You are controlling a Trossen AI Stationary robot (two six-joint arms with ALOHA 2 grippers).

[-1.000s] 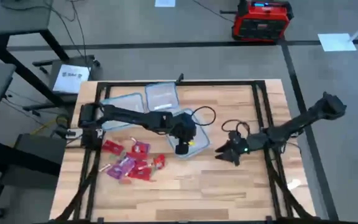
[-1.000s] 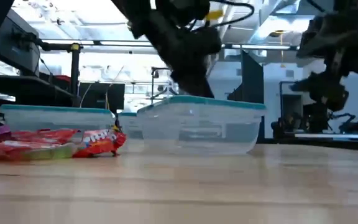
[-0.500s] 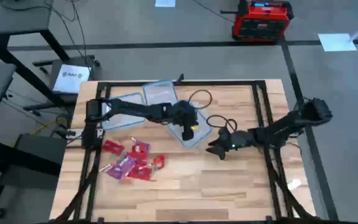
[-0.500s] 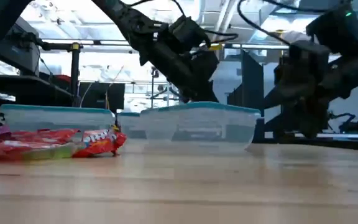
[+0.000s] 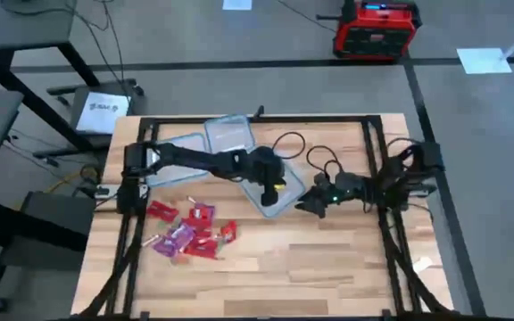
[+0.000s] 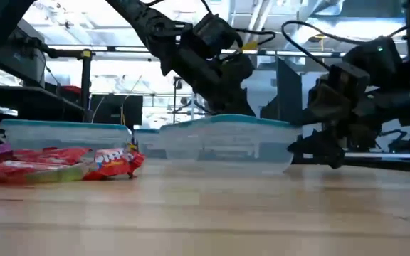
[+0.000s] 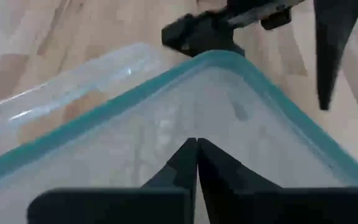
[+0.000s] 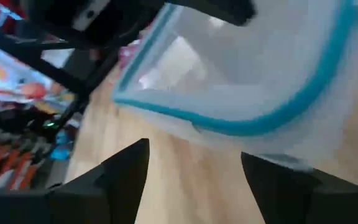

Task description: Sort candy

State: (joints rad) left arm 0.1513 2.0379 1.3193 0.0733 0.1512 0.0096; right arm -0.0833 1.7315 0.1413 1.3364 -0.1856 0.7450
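candy (image 5: 188, 234) heaped at table (image 5: 328, 267) left, bare wood kept in front; wrapper print unreadable | left pincer (image 5: 269, 185) clenched, empty, set inside tub (image 5: 279, 198) | right pincer (image 5: 309, 207) released, brought in from the right since earlier, now just beside tub's right edge

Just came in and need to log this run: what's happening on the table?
The left gripper, shut, is down inside the nearest clear tub. The right gripper is open beside that tub's corner, holding nothing. The candy lies in a pile on the wood, unsorted, and two more tubs sit farther back.
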